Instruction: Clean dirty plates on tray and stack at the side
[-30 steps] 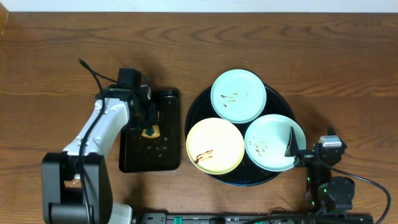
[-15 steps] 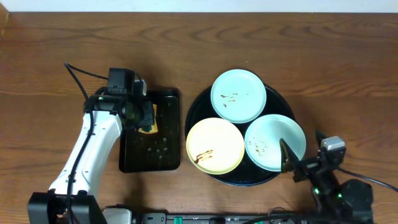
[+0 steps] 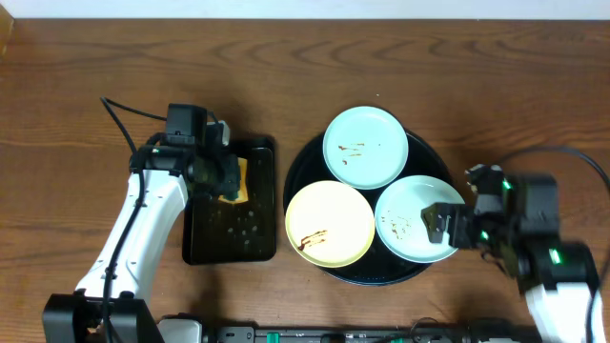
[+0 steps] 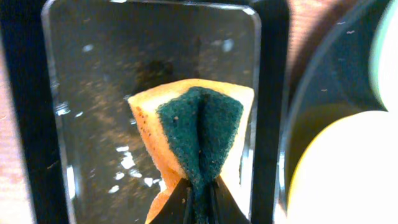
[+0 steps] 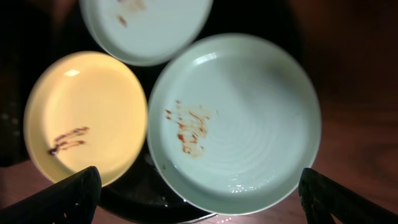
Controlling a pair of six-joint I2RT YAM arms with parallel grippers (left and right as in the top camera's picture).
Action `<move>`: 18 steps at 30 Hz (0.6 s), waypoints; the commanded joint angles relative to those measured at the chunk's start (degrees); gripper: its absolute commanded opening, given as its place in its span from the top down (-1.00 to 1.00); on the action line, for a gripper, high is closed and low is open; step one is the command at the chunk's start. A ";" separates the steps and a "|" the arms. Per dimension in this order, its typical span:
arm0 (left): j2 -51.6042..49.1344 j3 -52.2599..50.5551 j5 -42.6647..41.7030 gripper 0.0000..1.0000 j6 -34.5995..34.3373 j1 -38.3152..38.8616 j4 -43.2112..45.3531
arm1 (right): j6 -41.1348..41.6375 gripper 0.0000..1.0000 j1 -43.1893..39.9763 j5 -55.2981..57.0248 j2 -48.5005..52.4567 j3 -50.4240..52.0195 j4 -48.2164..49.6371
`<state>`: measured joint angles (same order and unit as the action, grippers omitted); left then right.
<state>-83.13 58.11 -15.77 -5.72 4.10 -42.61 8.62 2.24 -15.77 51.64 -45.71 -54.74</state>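
Currently, no plate is stacked on the tabletop, so the cleaning step is only at its start. The round tray sits right of centre, with the smaller rectangular tray just beside it at its 9 o'clock.

All three plates lie on the round tray:
- the upper mint plate at 12 o'clock
- the yellow plate at 8 o'clock
- the lower mint plate at 4 o'clock

Each carries brown sauce smears; none looks wiped.

The sponge, orange with a green scouring face, is clenched in the left gripper over the rectangular tray. The right gripper is spread wide and empty above the lower mint plate.

Judged step: bringing the sponge to a plate. The next move probably calls for carrying the sponge toward 3 o'clock onto a smeared plate while the right gripper steadies that plate's rim.

Limits of view:
- It cannot be determined whether the sponge touches the wet rectangular tray.
- The right fingers do not contact the plate.
- The right arm is cut off at the frame edge.
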 commanded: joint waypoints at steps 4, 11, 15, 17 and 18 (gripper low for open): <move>0.63 0.63 -8.04 0.85 3.37 3.98 2.51 | 2.08 -0.98 0.35 0.22 15.65 -1.40 0.24; 0.63 3.32 -10.25 0.85 3.52 11.47 3.91 | 4.24 -0.98 -1.70 0.09 18.05 -1.44 3.45; 0.63 4.50 -10.78 0.85 2.82 15.45 5.27 | 4.22 -0.99 -3.52 0.09 18.05 -1.42 3.08; 0.63 4.59 -10.75 0.85 2.80 16.79 6.10 | 4.22 -0.99 -3.96 -0.37 18.05 -1.42 2.58; 0.63 4.61 -10.73 0.86 2.47 17.25 6.36 | 4.22 -0.98 -4.09 -0.94 18.05 -1.42 2.67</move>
<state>-83.13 60.75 -25.17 -3.01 19.79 -36.82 11.79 -0.80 -15.68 70.32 -46.02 -52.01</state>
